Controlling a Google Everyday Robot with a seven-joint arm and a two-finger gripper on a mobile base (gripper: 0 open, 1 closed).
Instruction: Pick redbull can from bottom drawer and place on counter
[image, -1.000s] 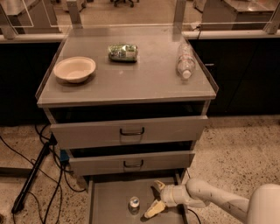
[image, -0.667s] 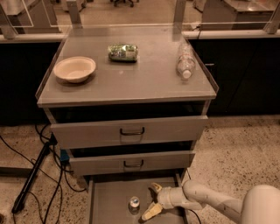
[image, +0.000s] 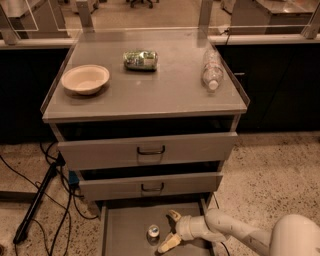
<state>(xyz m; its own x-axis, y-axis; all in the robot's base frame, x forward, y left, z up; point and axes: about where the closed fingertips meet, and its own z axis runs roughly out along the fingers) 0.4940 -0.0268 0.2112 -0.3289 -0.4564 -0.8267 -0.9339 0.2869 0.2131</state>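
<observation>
The redbull can (image: 153, 232) stands upright on the floor of the open bottom drawer (image: 125, 231), seen from above as a small silver top. My gripper (image: 170, 230) reaches in from the lower right and sits just right of the can, open, with one finger (image: 174, 216) behind and one finger (image: 168, 244) in front. It is not touching the can. The counter (image: 150, 92) is the grey top of the cabinet above.
On the counter lie a beige bowl (image: 85, 78) at left, a green crumpled can (image: 140, 60) at the back and a clear plastic bottle (image: 211, 70) at right. Two upper drawers stand partly open above the bottom drawer. Black cables and a stand (image: 37, 200) are at left on the floor.
My gripper has moved left inside the bottom drawer, closer to the can. The can has not moved.
</observation>
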